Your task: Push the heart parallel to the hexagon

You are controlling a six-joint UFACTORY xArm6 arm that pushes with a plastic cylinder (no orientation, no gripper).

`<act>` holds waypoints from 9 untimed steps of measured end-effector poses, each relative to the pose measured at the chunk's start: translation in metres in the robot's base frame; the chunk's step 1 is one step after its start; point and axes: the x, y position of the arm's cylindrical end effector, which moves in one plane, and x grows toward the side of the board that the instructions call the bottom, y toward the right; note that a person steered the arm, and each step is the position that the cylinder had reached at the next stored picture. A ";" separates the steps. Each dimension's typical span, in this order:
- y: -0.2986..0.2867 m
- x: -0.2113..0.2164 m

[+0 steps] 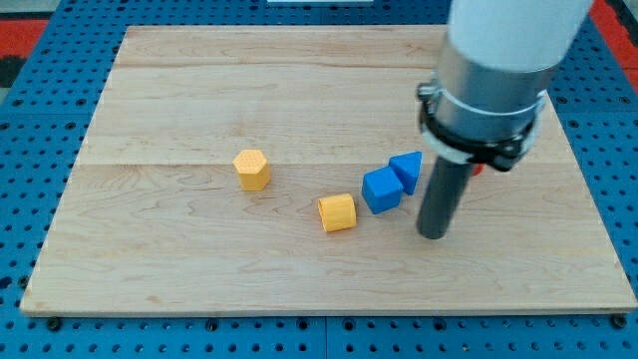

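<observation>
The arm (498, 70) drops in from the view's top right, rod upright, my tip (433, 235) planted on the wooden board (199, 269), holding nothing, just right of the blue blocks. A sliver of red (479, 170) peeks behind the rod, shape hidden. Blue cube (381, 189) touches blue triangle (407, 170). Yellow block (337, 212) is near; yellow hexagon (252, 170) sits left.

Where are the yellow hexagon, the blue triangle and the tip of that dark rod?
Yellow hexagon (252, 169): camera view, point on its top face.
Blue triangle (408, 168): camera view, point on its top face.
My tip (432, 235): camera view, point on the rod's lower end.
</observation>
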 end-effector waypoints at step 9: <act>-0.122 -0.016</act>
